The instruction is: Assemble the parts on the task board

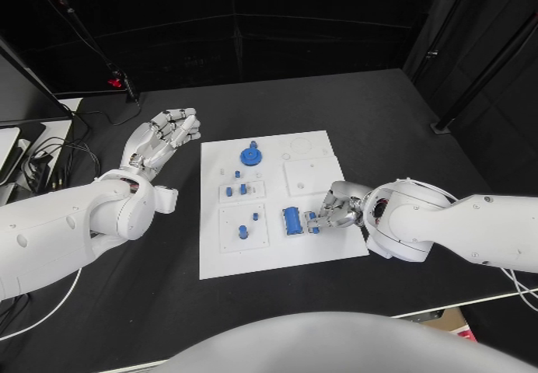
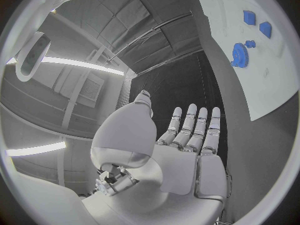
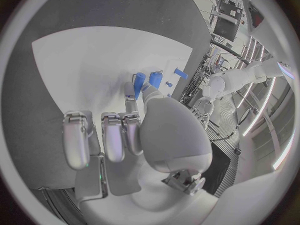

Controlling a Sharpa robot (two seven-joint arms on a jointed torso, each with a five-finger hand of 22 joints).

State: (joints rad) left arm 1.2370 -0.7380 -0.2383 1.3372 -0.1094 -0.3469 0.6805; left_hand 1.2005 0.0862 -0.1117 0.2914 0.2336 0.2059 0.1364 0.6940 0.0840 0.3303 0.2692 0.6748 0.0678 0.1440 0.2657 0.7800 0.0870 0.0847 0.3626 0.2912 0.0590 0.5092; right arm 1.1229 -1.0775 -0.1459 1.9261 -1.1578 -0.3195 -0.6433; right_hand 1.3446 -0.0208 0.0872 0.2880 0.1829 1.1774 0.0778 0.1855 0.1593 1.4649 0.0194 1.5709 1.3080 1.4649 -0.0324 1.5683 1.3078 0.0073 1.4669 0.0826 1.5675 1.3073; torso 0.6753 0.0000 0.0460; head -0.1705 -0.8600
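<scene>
You have your right hand down on the flat white rectangular task board, its fingers at the small blue rectangular plastic block that lies near the board's near right part; the head view suggests a pinch on the block's near end, but whether the fingers truly clamp it I cannot tell. In the right wrist view the fingers reach to blue pieces on the white plate. Judge the block as light, stiff and smooth, likely to skid on the slick board, so take it across its long sides, low, with a modest squeeze. Your left hand hangs off the board over the matt black table, fingers gently curled and apart, holding nothing. Further up the board sits a round blue toothed gear with a small knob; hold that by its rim. Small blue pegs stand in raised white square fixtures between, thin and easily tipped.
</scene>
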